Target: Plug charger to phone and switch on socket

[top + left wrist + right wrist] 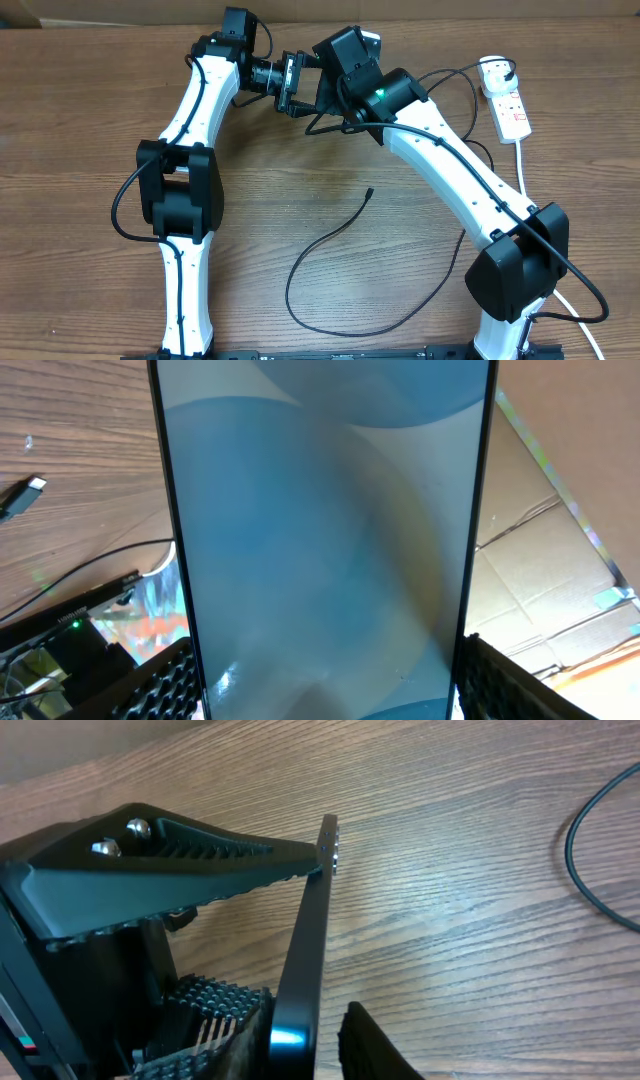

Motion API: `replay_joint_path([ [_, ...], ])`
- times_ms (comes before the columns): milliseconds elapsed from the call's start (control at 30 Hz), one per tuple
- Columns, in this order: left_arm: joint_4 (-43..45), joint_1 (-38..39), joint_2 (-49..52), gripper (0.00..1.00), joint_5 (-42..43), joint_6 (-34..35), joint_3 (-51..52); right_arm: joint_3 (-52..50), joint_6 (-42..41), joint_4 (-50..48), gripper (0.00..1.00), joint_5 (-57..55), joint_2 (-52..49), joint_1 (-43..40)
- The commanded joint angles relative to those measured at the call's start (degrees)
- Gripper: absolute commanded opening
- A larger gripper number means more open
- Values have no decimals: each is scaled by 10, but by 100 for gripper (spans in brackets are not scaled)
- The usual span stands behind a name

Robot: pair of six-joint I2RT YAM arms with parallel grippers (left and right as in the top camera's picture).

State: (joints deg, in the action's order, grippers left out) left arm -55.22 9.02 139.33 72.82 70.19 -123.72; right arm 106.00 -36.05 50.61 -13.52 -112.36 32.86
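**Item 1 – desk [80, 150].** Brown wood grain. It carries everything you see listed below.

**Item 2 – phone [320, 540].** You find it lifted off the desk near the middle of the far edge, where the two arms meet. Its blue-teal screen fills the left wrist view. The right wrist view shows it edge-on, above the wood.

**Item 3 – left gripper [330, 685].** Your left fingers [165, 685] are clamped on the two long edges of the phone, one on each side.

**Item 4 – right gripper [290, 1025].** Its two fingers stand either side of the phone's thin edge, close to both faces. You cannot tell whether they are pressing on it.

**Item 5 – charger [330, 235].** This is a thin black cable lying in a wide loop on the desk's middle and near edge. Its connector tip [370, 192] lies free on the wood, well apart from the phone. The other end runs up toward the socket's far end.

**Item 6 – socket [510, 100].** A white strip with red markings at the far right corner. Its switch position is too small to read.

**Item 7 – white cord [525, 170].** It trails from the socket along the right edge.
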Motion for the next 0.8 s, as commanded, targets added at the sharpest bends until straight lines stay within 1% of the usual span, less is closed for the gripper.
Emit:
replay_joint_path([
  [0,3,4,1,69,19,0,-17,11,0,0,20,-3,0,0],
  [400,2,4,1,69,22,-8,-17,11,0,1,19,-2,0,0],
  [600,2,4,1,69,22,-10,-17,11,0,0,14,7,0,0],
  [767,2,4,1,69,33,-15,-17,11,0,0,13,7,0,0],
])
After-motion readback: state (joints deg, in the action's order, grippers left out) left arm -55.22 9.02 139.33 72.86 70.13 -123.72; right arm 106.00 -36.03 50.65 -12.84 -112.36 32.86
